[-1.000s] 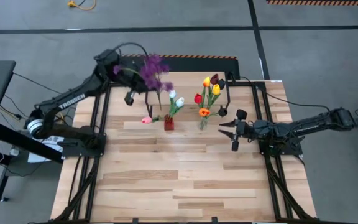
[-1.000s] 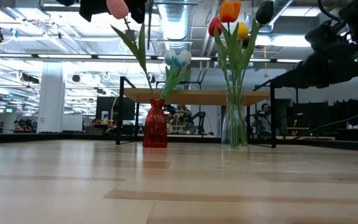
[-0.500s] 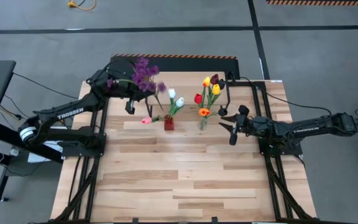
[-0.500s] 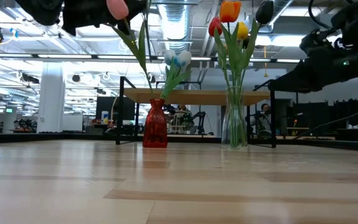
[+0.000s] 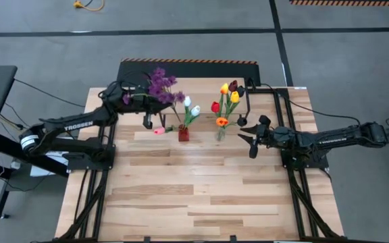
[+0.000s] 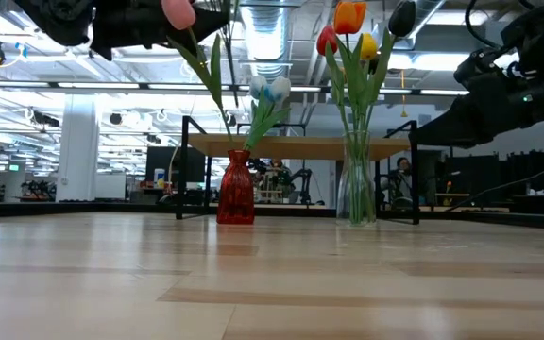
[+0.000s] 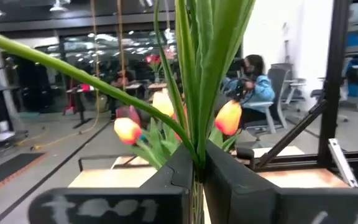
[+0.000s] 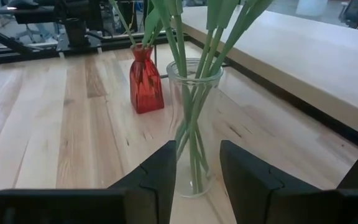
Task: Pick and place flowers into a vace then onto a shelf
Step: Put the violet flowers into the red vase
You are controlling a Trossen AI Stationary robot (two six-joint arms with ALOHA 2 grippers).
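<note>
My left gripper point(image 5: 150, 108) hangs over the table's far left, shut on a bunch of purple flowers point(image 5: 158, 85) with green stems point(image 7: 194, 93). Just to its right stands a red vase point(image 5: 183, 134) holding white tulips point(image 5: 190, 106) and a pink one point(image 5: 159, 130). A clear vase point(image 8: 194, 124) holds red, yellow, orange and dark tulips point(image 5: 228, 98). My right gripper point(image 5: 246, 137) is open, level, a little to the right of the clear vase, its fingers apart from the glass. The shelf point(image 6: 300, 145) stands behind both vases. My left gripper pinches the green stems point(image 7: 196, 163) of the purple bunch between its two fingers point(image 7: 179, 171). The stems and leaves rise out of the hold, and the bunch is lifted clear of the table. The purple heads stand above and beyond the fingers.
The shelf's wood top point(image 8: 303, 56) and black legs point(image 6: 185, 165) run along the far edge, close behind the vases. The near half of the plank tabletop point(image 5: 201, 202) is bare wood. People sit in the room beyond point(image 7: 253, 81).
My left gripper has sunk and tipped, carrying the purple bunch lower and nearer the red vase; the bunch stays clear of the table. My right gripper has turned a little at the wrist beside the clear vase. Both vases have stayed put.
</note>
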